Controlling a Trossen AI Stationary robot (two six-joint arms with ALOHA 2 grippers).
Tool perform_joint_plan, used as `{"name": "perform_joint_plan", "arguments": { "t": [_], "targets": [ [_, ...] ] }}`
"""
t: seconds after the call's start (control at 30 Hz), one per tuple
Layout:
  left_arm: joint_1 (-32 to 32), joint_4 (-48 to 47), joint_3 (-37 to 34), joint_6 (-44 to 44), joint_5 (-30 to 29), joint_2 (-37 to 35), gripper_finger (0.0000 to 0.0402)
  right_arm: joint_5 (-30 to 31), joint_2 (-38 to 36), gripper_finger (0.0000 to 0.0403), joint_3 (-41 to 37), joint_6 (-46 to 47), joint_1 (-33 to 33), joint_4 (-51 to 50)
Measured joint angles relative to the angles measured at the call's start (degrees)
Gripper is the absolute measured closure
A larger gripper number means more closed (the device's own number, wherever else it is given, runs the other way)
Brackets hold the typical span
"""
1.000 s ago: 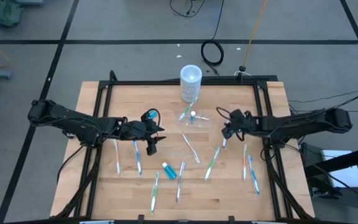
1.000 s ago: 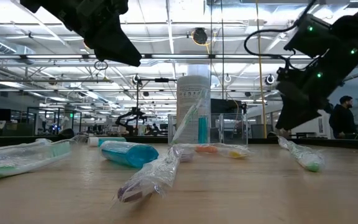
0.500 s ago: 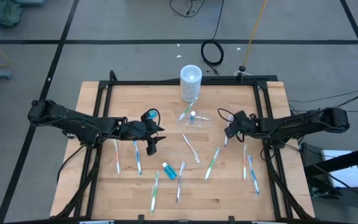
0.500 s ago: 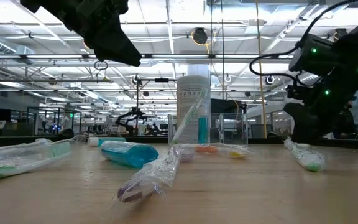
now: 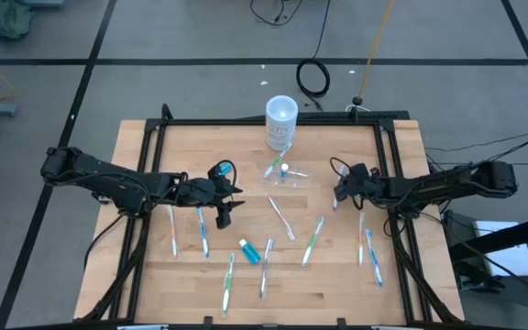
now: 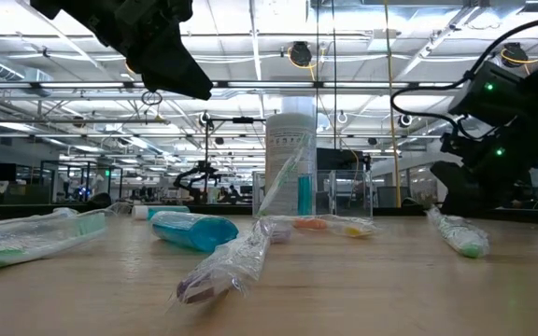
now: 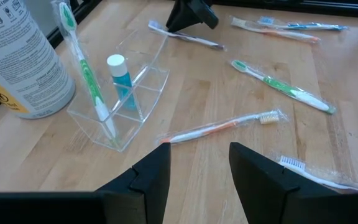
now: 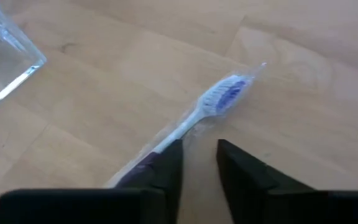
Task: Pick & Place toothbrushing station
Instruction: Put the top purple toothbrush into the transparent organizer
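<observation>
The toothbrushing station is a clear plastic container (image 5: 282, 174) standing at the table's far middle. It holds a green toothbrush (image 7: 86, 74) and a blue white-capped tube (image 7: 120, 81). Several wrapped toothbrushes lie scattered on the wood, along with a loose blue tube (image 5: 248, 252). My right gripper (image 8: 199, 158) is down at the table, to the right of the container. Its fingers stand a narrow gap apart over the handle of a wrapped blue-bristled toothbrush (image 8: 225, 96). My left gripper (image 7: 197, 165) hangs open above the table's left half, holding nothing. My right gripper slants down from the table's right side at the wrapped toothbrush's handle (image 8: 182, 127), just behind the head. The handle runs under one finger (image 8: 166, 165), and bare wood shows in the gap. I cannot tell whether the fingers touch it. The toothbrush lies flat on the table.
A tall opaque white cylinder (image 5: 281, 119) stands just beyond the container at the far edge. A black frame (image 5: 273, 122) runs around the tabletop. More wrapped toothbrushes (image 5: 371, 252) lie near the right rail, and others are spread along the near half.
My right gripper has come down to the tabletop and moved a little toward the table's right edge, ending over the wrapped toothbrush. The toothbrush has stayed where it lay. My left arm has kept still.
</observation>
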Motion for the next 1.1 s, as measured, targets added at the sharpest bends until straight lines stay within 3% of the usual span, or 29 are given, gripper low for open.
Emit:
{"name": "perform_joint_plan", "arguments": {
  "t": [0.13, 0.2, 0.7, 0.93, 1.1],
  "targets": [
    [0.0, 0.0, 0.0, 0.0, 0.0, 0.0, 0.0231, 1.6, 0.0, 0.0386, -0.1, 0.2, 0.0, 0.0],
    [0.0, 0.0, 0.0, 0.0, 0.0, 0.0, 0.0231, 1.9, 0.1, 0.0397, -0.2, 0.1, 0.0, 0.8],
    [0.0, 0.0, 0.0, 0.0, 0.0, 0.0, 0.0231, 1.7, 0.2, 0.0402, -0.4, -5.8, 0.2, 11.7],
    [0.0, 0.0, 0.0, 0.0, 0.0, 0.0, 0.0231, 2.2, 0.2, 0.0403, -0.3, -12.3, 0.2, 23.2],
    [0.0, 0.0, 0.0, 0.0, 0.0, 0.0, 0.0231, 4.9, 0.2, 0.04, -0.3, -14.3, 0.1, 22.4]
  ]
}}
